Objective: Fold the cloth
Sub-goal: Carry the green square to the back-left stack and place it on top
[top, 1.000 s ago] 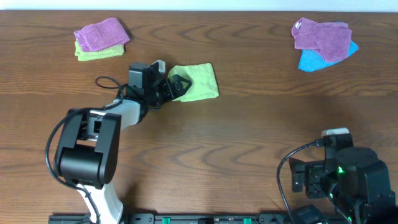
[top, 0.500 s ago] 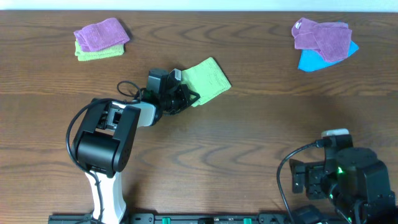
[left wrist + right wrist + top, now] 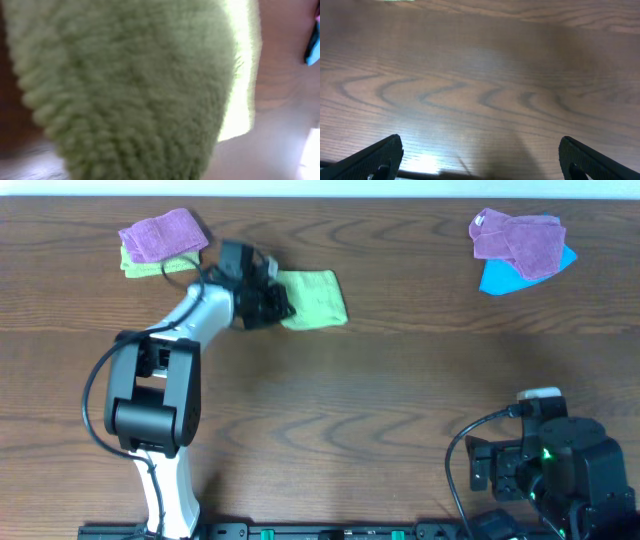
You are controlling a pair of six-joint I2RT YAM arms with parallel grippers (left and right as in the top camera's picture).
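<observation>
Left hand (image 3: pixel 266 298) grips the cloth (image 3: pixel 315 298) at the tabletop's (image 3: pixel 400 380) 11 o'clock.
The cloth lies doubled. The hand pinches its 9 o'clock edge, probably to square the fold. Right hand (image 3: pixel 480 162), at 5 o'clock, gapes wide and seems idle.
</observation>
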